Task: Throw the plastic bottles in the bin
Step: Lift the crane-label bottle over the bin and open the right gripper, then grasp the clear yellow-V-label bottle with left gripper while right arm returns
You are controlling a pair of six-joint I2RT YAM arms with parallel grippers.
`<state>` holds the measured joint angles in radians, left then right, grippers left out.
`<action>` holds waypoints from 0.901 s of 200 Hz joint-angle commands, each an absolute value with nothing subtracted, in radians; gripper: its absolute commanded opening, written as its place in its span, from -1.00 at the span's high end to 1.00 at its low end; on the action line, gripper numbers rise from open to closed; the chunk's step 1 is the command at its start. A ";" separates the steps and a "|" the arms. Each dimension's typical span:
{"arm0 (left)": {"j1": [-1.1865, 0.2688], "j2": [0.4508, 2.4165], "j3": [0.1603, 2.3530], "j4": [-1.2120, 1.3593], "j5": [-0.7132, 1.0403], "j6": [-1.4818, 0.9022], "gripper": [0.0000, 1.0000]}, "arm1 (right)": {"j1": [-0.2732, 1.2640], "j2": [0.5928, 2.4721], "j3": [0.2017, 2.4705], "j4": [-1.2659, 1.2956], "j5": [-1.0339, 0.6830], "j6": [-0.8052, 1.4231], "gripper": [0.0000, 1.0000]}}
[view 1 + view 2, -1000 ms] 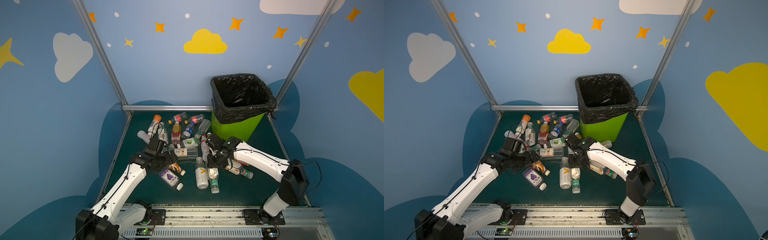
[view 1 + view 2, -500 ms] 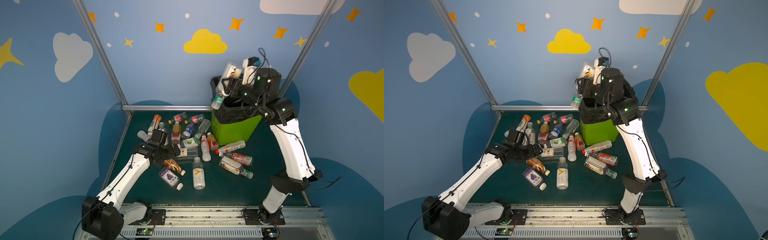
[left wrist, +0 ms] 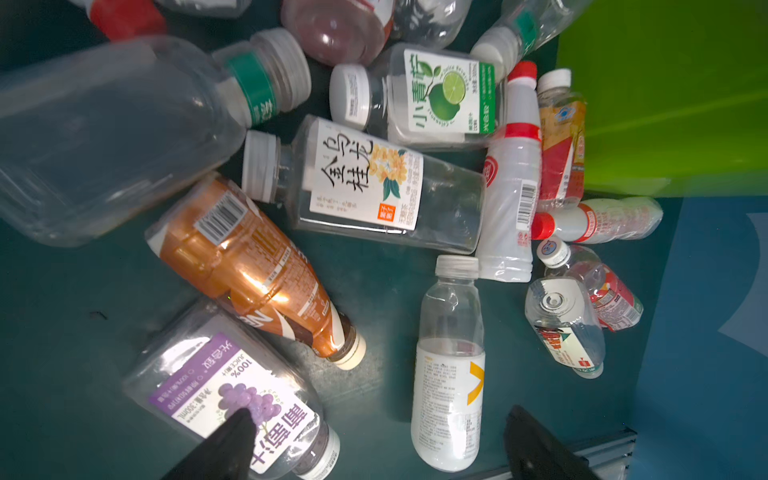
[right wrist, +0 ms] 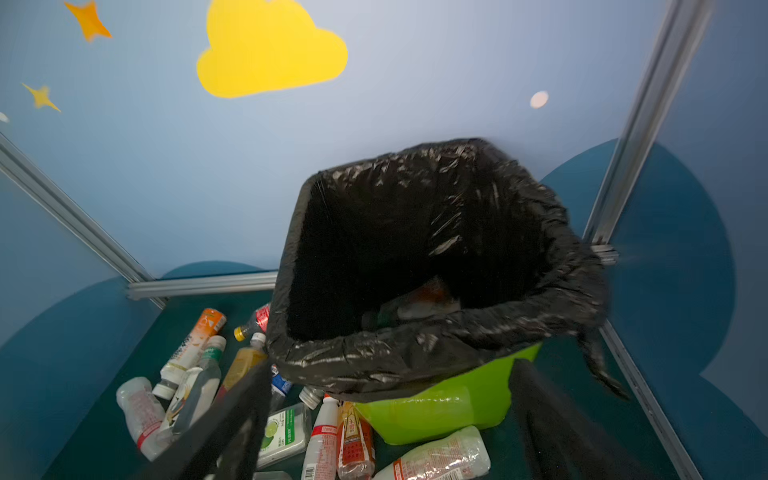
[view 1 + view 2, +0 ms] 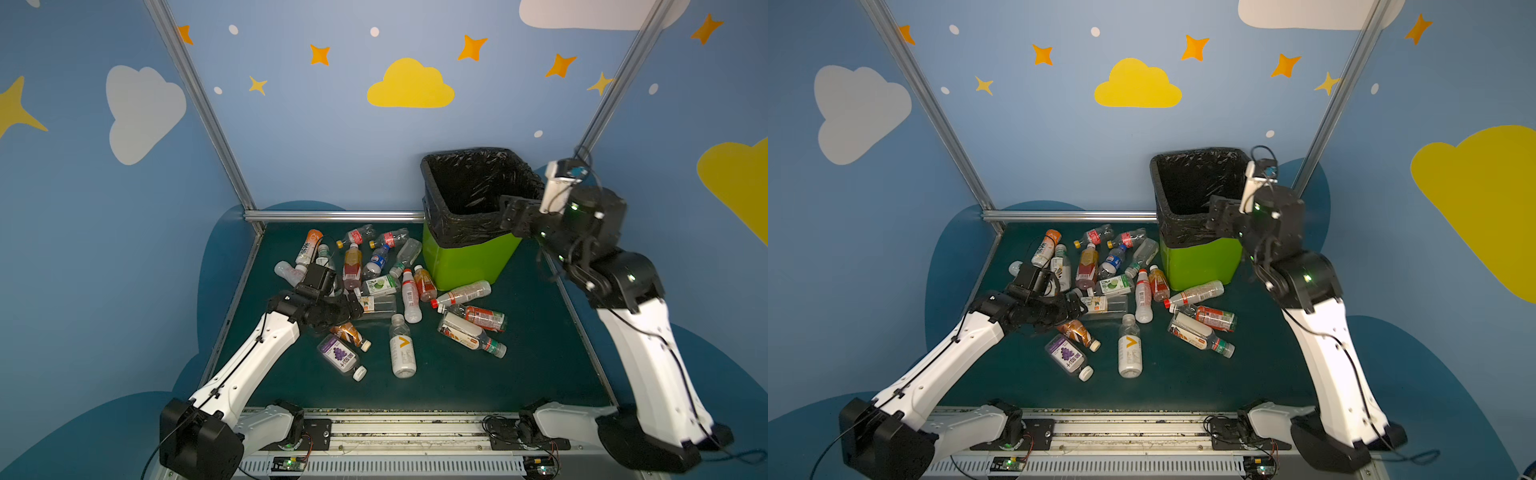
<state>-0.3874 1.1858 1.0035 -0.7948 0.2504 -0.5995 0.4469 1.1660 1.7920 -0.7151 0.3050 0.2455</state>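
Bin (image 5: 469, 262): lime green, lined with a black bag (image 5: 478, 224) folded over the rim, standing upright at the back of the dark green table (image 5: 457, 386). Contents: at least one bottle with a reddish label (image 4: 424, 301) at the bottom, blurred; how many cannot be told. Plastic bottles (image 5: 352, 266): a loose heap of some twenty, lying on their sides on the table, to the left of the bin and in front of it in both top views. Nearest the bin: a milky bottle with a red cap (image 5: 461, 293), just beside the green wall at its base. Well apart from the bin, at the heap's near edge: a purple grape-label bottle (image 5: 340, 355), a brown-label bottle (image 5: 349, 332) just beside it, and a white bottle marked with a yellow V (image 5: 402, 353) near them. Left gripper (image 3: 379, 415): low over that near edge, fingers spread wide, nothing between them; one finger (image 3: 232, 436) overlaps the grape-label bottle in the wrist view. Right gripper (image 4: 392, 365): raised to the height of the bin's rim, just beside its right front corner in both top views, fingers wide apart, holding nothing.
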 commanded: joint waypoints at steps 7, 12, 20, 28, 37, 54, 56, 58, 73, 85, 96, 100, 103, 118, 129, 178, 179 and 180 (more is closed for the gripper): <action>-0.457 1.222 1.002 -0.840 0.240 -0.652 -0.66 | 0.458 1.053 1.644 -0.823 0.219 0.257 -0.75; -0.471 1.228 1.000 -0.842 0.230 -0.663 -0.64 | 0.462 1.037 1.621 -0.856 0.205 0.268 -0.75; -0.495 1.236 0.999 -0.845 0.219 -0.682 -0.61 | 0.470 1.014 1.585 -0.914 0.181 0.285 -0.72; -0.516 1.242 0.997 -0.845 0.219 -0.702 -0.59 | 0.479 0.993 1.543 -0.966 0.157 0.309 -0.71; -0.539 1.249 0.996 -0.844 0.185 -0.724 -0.58 | 0.493 0.974 1.490 -1.019 0.140 0.344 -0.69; -0.576 1.271 0.998 -0.839 0.178 -0.754 -0.53 | 0.523 0.939 1.363 -1.081 0.109 0.427 -0.64; -0.580 1.274 0.998 -0.839 0.177 -0.758 -0.53 | 0.526 0.935 1.344 -1.085 0.106 0.437 -0.64; -0.584 1.278 0.999 -0.839 0.178 -0.759 -0.52 | 0.530 0.932 1.330 -1.088 0.103 0.452 -0.64; -0.618 1.309 1.016 -0.848 0.168 -0.775 -0.50 | 0.562 0.909 1.206 -1.093 0.067 0.545 -0.63; -0.648 1.336 1.031 -0.852 0.161 -0.784 -0.50 | 0.589 0.897 1.119 -1.074 0.038 0.607 -0.63; -0.674 1.363 1.044 -0.848 0.158 -0.794 -0.51 | 0.612 0.893 1.060 -1.057 0.026 0.648 -0.62; -0.682 1.372 1.047 -0.844 0.159 -0.795 -0.52 | 0.621 0.894 1.043 -1.052 0.025 0.658 -0.62; -0.690 1.380 1.050 -0.840 0.160 -0.797 -0.53 | 0.627 0.896 1.031 -1.050 0.024 0.665 -0.62; -0.717 1.415 1.057 -0.818 0.159 -0.800 -0.56 | 0.649 0.911 0.988 -1.039 0.011 0.679 -0.63; -0.721 1.441 1.061 -0.806 0.177 -0.801 -0.59 | 0.660 0.923 0.962 -1.030 0.001 0.682 -0.63; -0.735 1.562 1.099 -0.761 0.178 -0.746 -0.71 | 0.685 0.928 0.914 -0.977 -0.024 0.689 -0.66; -0.735 1.565 1.100 -0.761 0.178 -0.745 -0.71 | 0.685 0.928 0.914 -0.976 -0.023 0.687 -0.66; -0.735 1.567 1.101 -0.761 0.178 -0.743 -0.71 | 0.685 0.928 0.914 -0.977 -0.023 0.687 -0.66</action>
